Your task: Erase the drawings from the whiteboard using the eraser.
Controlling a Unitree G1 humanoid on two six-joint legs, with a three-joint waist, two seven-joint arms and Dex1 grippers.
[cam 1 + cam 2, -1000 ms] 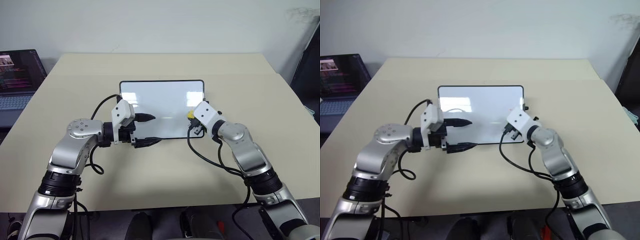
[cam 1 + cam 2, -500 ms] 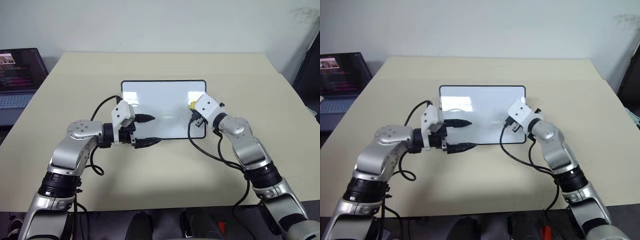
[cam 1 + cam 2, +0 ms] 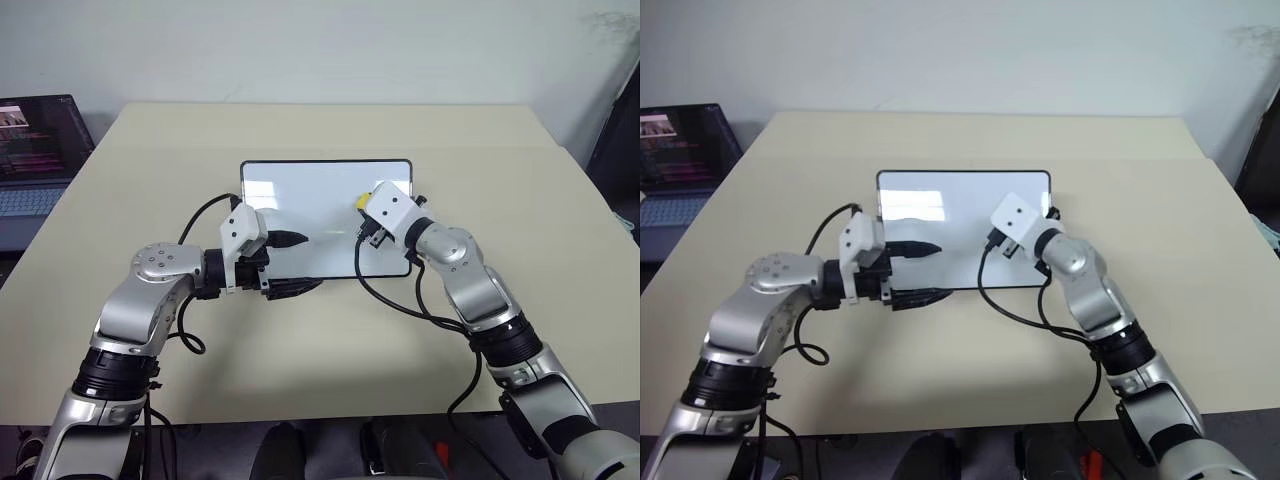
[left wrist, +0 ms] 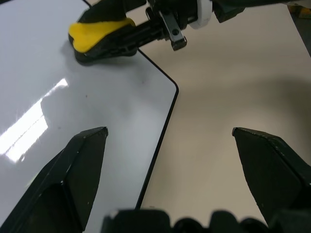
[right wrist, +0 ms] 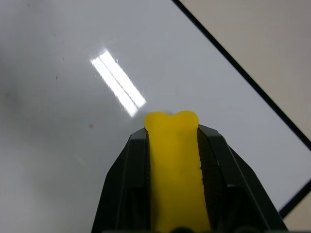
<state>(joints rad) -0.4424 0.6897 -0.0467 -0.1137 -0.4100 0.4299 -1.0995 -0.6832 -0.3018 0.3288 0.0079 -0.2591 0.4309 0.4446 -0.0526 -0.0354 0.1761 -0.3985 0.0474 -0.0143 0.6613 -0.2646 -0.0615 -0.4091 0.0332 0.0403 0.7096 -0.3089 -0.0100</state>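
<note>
One eraser (image 5: 173, 170), one whiteboard (image 3: 320, 195), two claws.

Whiteboard (image 3: 320, 205): glossy, smooth, mirrors ceiling lights. Eraser (image 5: 175, 170): matt yellow. Table (image 3: 330, 340): matt beige.

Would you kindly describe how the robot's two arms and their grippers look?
Both arms are silver-grey metal with black joint bands and loose black cables. Each wrist carries a white boxy housing. The left gripper and right gripper each have two black tapered fingers.
</note>
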